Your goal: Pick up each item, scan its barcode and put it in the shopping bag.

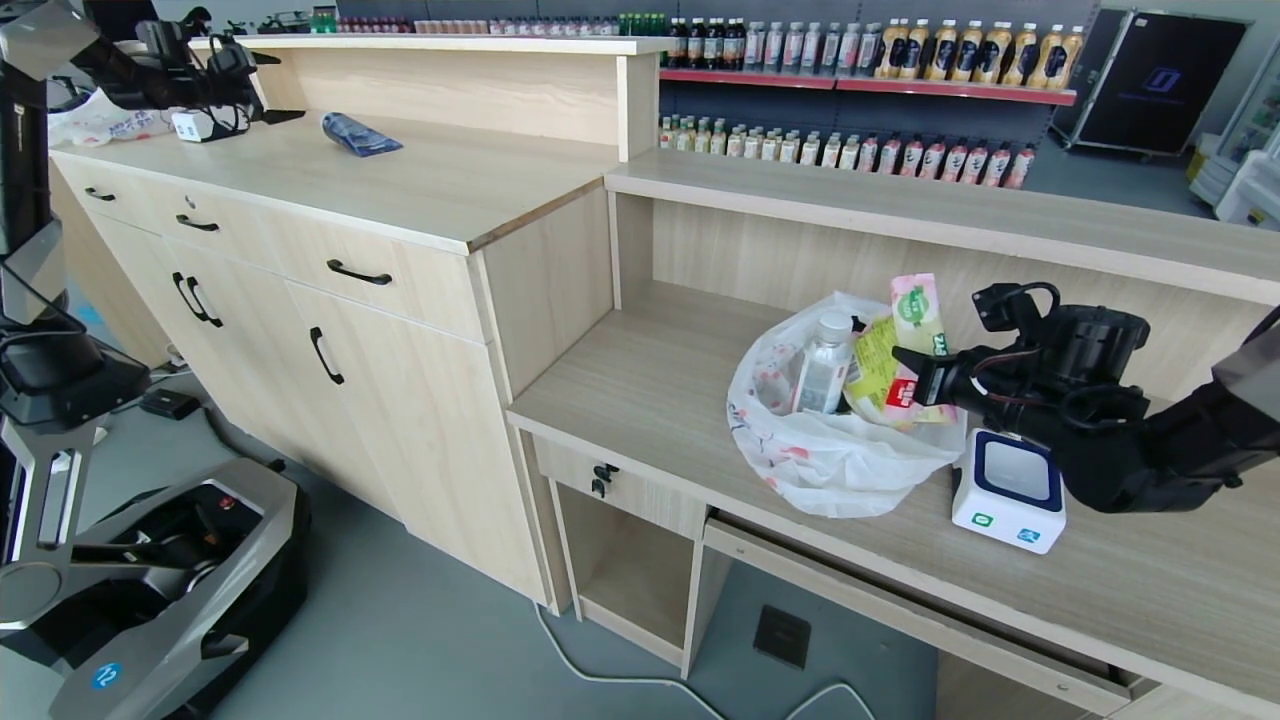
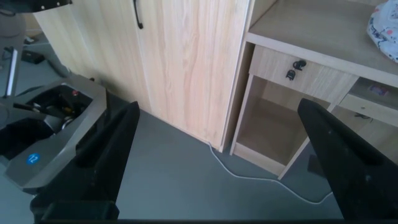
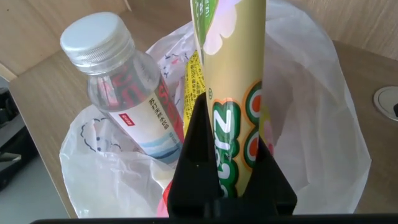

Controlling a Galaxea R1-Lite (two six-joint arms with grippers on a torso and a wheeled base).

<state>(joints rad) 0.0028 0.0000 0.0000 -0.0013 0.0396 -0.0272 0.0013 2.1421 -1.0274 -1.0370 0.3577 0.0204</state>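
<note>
The right hand (image 1: pixel 914 376) grips a snack packet (image 1: pixel 917 308) over the shopping bag (image 1: pixel 800 462); released tilted, it might topple out.

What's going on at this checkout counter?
The right gripper is shut on a tall snack packet, upright at the mouth of the shopping bag. A bottle and a yellow packet sit inside; the scanner stands beside it. The left gripper hangs open by the cabinets. A blue packet lies on the upper counter.
</note>
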